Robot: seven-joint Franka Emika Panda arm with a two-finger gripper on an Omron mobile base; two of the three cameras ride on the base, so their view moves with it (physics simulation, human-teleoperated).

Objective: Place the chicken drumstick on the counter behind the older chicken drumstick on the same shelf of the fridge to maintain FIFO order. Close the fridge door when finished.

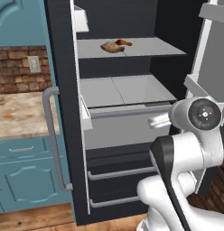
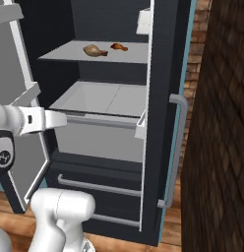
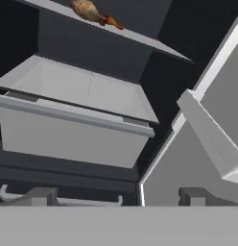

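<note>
Dark finger tips of the gripper (image 3: 116,197) stand wide apart and hold nothing, low before the open fridge (image 1: 64,113). Above them, on the pale grey shelf (image 1: 150,47), the chicken drumstick (image 1: 123,43) lies just behind the older chicken drumstick (image 1: 112,47), the two touching or nearly so. The fridge door (image 2: 11,98) stands swung open. The counter (image 1: 19,115) lies beside the fridge.

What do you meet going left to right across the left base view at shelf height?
Brick wall → open fridge door → older chicken drumstick → chicken drumstick → bare shelf → open fridge door.
</note>
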